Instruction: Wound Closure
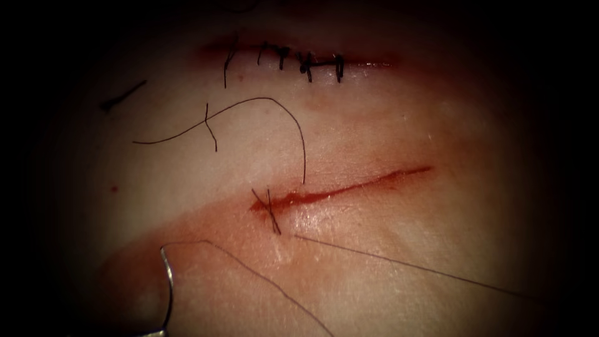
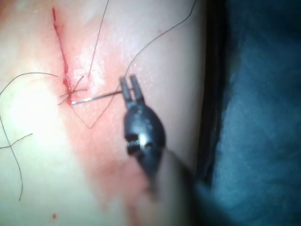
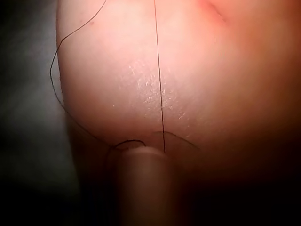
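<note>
Lying over the tissue (image 1: 387, 262) left of and below the cut (image 1: 349, 187), the needle (image 1: 168, 287) is seen in the endoscope view as a thin, shiny steel curve. Its lower end is cut off by the picture's edge. Whether it touches the surface cannot be told; no part is seen buried. In the left wrist view it is foreshortened to a nearly straight bright line (image 2: 96, 98), gripped at one end by the left tool (image 2: 130, 88), whose two short dark jaws are closed narrowly on it. Which end is gripped is hard to make out. Fine dark thread (image 1: 249, 268) is trailed from the needle's upper end across the pale, glistening tissue. A second strand (image 1: 412, 265) is drawn straight toward the right. In the right wrist view the right tool (image 3: 143, 174) is blurred, with its jaws hidden and their state not discernible; a taut strand (image 3: 160, 84) is met at its end. One stitch (image 1: 271, 212) is crossed over the cut's left end, which is red and wet. Farther up, a row of dark stitches (image 1: 306, 62) is noted.
</note>
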Available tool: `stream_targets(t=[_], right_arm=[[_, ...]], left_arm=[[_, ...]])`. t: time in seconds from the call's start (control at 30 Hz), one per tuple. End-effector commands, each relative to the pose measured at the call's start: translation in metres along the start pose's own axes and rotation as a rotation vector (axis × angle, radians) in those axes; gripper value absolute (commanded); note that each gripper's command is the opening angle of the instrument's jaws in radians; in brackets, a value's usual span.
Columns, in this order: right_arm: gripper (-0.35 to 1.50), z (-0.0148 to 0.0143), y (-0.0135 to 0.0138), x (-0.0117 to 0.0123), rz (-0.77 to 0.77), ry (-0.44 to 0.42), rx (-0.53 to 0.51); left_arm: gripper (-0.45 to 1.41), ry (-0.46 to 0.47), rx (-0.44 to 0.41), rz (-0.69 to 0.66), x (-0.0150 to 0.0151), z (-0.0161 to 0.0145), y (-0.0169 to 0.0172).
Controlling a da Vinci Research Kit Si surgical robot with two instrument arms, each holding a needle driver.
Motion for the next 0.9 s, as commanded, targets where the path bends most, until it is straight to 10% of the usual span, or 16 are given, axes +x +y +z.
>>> stream_targets(t=[0.03, 0.43, 0.47, 0.5, 0.53, 0.6, 0.9], right_arm=[[-0.35, 0.0004, -0.0013, -0.0012, 0.007, -0.014, 0.01], [-0.35, -0.0002, -0.0003, -0.0064, 0.047, -0.098, 0.031], [-0.01, -0.0003, 0.0001, -0.006, 0.066, -0.084, 0.025], [0.99, -0.0004, 0.0007, -0.0051, 0.105, -0.034, 0.002], [0.99, -0.0004, 0.0007, -0.0051, 0.105, -0.034, 0.002], [1.45, -0.0008, 0.0014, -0.0034, 0.165, 0.03, -0.034], [1.48, -0.0047, 0.0018, 0.0111, 0.228, 0.297, 0.088]], left_arm=[[-0.45, 0.001, -0.002, -0.004, -0.0006, 0.0007, 0.0004], [-0.45, 0.001, -0.002, -0.004, -0.0006, 0.0007, 0.0004], [-0.45, 0.001, -0.002, -0.004, -0.0006, 0.0007, 0.0004], [-0.45, 0.001, -0.002, -0.004, -0.0006, 0.0007, 0.0004], [-0.45, 0.001, -0.002, -0.004, -0.0006, 0.0007, 0.0004], [-0.45, 0.001, -0.002, -0.004, -0.0006, 0.0007, 0.0004], [-0.45, 0.001, -0.001, -0.003, -0.0008, 0.001, 0.0002]])
